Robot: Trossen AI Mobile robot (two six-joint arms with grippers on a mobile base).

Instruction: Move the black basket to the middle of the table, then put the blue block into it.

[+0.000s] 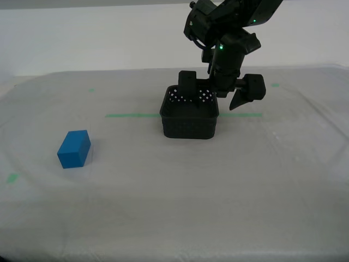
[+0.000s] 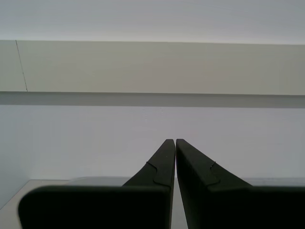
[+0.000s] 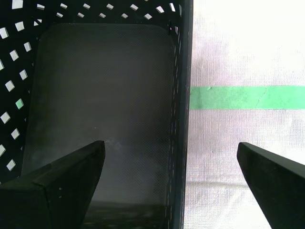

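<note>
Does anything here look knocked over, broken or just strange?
Nothing stands out. The black basket sits upright on the table, empty inside, with my first gripper open astride one wall. The blue block rests flat, apart from it.

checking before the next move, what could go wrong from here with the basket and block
My first gripper is open and straddles one wall of the black basket, one finger inside, one outside. Lifting off crooked could catch that wall and drag or tip the basket.

The blue block sits apart, toward the exterior view's left, so it may take a long reach.

My second gripper is shut, facing a wall, no help yet.
</note>
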